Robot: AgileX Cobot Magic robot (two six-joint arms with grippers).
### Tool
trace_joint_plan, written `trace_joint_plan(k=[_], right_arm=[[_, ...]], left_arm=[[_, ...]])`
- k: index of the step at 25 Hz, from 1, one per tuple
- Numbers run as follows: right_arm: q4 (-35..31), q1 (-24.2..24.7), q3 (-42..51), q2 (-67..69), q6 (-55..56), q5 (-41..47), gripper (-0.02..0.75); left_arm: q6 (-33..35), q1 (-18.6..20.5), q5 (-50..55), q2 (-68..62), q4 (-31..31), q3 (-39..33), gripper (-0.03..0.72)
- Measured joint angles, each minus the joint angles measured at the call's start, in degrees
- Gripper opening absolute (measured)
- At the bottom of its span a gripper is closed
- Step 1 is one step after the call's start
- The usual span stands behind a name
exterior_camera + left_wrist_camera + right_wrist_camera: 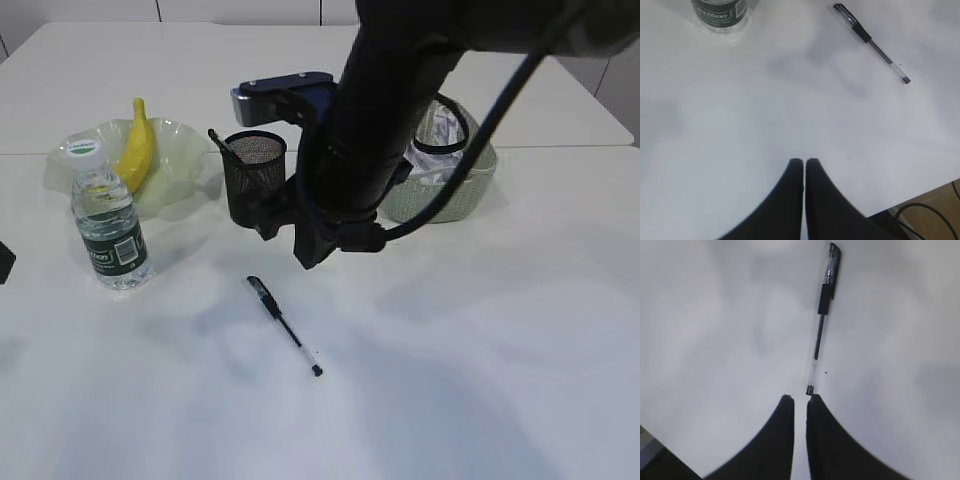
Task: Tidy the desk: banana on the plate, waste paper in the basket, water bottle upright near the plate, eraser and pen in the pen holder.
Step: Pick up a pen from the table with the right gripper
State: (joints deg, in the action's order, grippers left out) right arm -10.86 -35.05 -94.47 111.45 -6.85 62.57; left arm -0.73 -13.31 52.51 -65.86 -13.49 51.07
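Observation:
A black-capped pen (285, 325) with a clear barrel lies flat on the white table, in front of the black mesh pen holder (255, 175). My right gripper (799, 397) hangs over the table with the pen's (821, 325) lower end just past its fingertips. Its jaws stand a narrow gap apart with nothing between them. My left gripper (804, 160) is shut and empty over bare table, the pen (872, 45) far ahead to its right. The banana (138, 148) lies on the pale green plate (185, 150). The water bottle (108, 220) stands upright beside the plate. The eraser is not in view.
The woven basket (470, 190) with waste paper (440, 125) in it stands right of the pen holder, partly behind my right arm (370, 120). A thin dark thing (222, 142) sticks out of the holder. The table's near edge (920, 192) shows by the left gripper.

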Motion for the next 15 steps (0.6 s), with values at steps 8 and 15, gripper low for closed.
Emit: trace_joint_plan(k=[8,15], right_arm=[[1.2,-0.2,-7.1,10.5,2.8,1.9,0.220],[3.8,-2.8,-15.8,18.8,5.0,3.4,0.237]], left_arm=[[0.1,0.0,-1.4,4.7,-0.4,-2.6,-0.011],[0.1,0.0,-1.2,4.8,-0.4,-2.6,0.030]])
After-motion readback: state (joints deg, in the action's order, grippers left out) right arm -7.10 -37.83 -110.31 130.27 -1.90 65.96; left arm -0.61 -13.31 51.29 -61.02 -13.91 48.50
